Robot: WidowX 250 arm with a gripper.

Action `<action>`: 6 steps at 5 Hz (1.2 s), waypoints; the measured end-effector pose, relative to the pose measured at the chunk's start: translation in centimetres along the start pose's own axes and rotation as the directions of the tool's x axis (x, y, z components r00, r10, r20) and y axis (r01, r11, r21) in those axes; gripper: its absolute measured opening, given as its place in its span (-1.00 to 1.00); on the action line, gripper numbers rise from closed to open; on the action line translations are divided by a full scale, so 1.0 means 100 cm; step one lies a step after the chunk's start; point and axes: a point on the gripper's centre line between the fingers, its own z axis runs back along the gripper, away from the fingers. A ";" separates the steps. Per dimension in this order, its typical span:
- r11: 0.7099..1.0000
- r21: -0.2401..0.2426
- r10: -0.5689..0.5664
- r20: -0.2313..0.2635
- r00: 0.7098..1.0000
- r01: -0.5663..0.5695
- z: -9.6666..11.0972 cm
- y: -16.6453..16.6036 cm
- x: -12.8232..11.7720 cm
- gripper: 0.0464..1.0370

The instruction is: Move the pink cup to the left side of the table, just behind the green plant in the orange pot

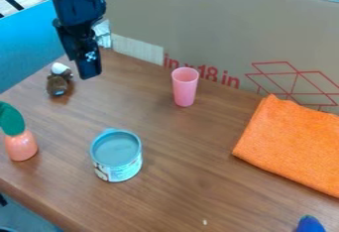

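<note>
At the frame's upper left hangs the black two-finger gripper (90,74), whether open or closed one cannot tell, just right of a small brown toy with a white top (58,81), whose long axis runs roughly up the frame on the brown wood-grain table (179,142).

Brown toy (57,83) near the gripper (90,76).
A small, dark brown, rounded body with a white end and a pale blue patch at the opposite end was observed. The toy is set on the wooden table (169,164), near its far left edge, white end towards the back. Whether it is upright or laid down cannot be determined; its finer features are not resolved.
</note>
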 end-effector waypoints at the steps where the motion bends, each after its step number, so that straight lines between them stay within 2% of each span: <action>1: 0.999 -0.032 0.009 -0.027 1.000 -0.009 -0.010 -0.002 -0.002 0.94; 2: 0.997 -0.065 0.040 -0.038 0.998 -0.042 -0.018 0.004 0.021 0.94; 3: 0.996 -0.072 0.060 0.022 0.998 -0.058 -0.021 0.007 0.045 0.94; 5: 0.989 -0.048 0.140 0.066 0.988 -0.137 -0.035 0.006 0.077 0.94; 6: 0.981 -0.021 0.196 0.129 0.972 -0.195 -0.036 0.007 0.092 0.94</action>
